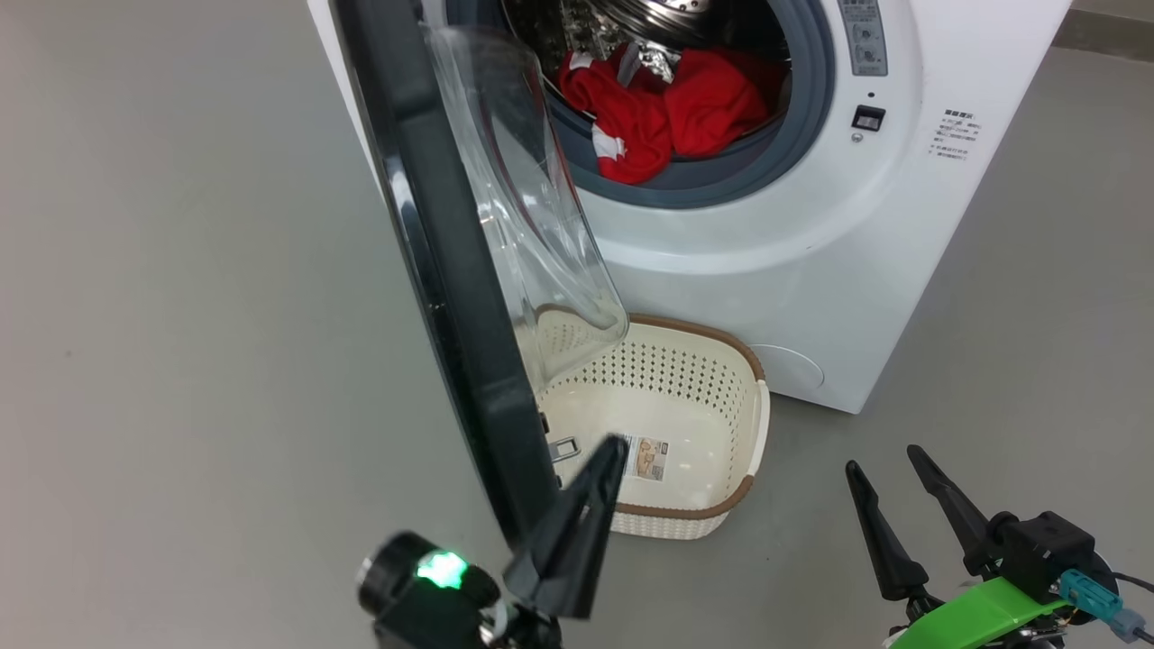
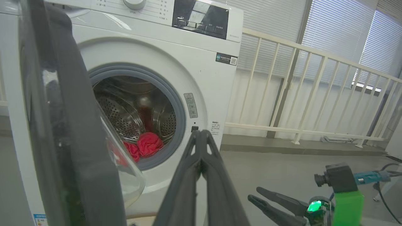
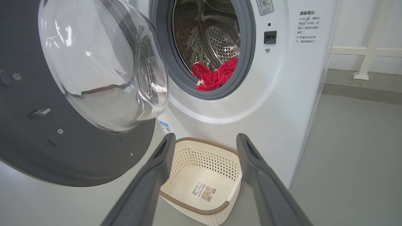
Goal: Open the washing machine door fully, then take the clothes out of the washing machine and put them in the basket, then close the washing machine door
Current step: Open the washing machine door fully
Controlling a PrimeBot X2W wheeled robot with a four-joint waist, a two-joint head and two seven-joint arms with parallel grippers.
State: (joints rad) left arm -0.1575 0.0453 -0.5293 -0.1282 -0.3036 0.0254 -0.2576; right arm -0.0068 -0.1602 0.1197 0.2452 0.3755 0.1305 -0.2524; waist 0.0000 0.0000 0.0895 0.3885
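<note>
The washing machine (image 1: 811, 270) stands with its door (image 1: 451, 270) swung out, edge-on in the head view, the glass bowl (image 3: 103, 72) facing the drum. Red clothes (image 1: 672, 117) lie at the drum's front lip, also visible as clothes (image 2: 146, 146) and clothes (image 3: 215, 77). The basket (image 1: 755, 424) sits on the floor below the opening, with nothing in it but a label. My left gripper (image 1: 611, 449) is shut with nothing between its fingers (image 2: 201, 138), just right of the door's inner edge near the latch. My right gripper (image 1: 888, 464) is open, low at the right, pointing toward the machine.
Grey floor (image 1: 180, 361) stretches to the left and right of the machine. A white railing (image 2: 298, 94) and window blinds stand to the machine's right in the left wrist view. My right gripper (image 2: 263, 197) also shows there at the bottom right.
</note>
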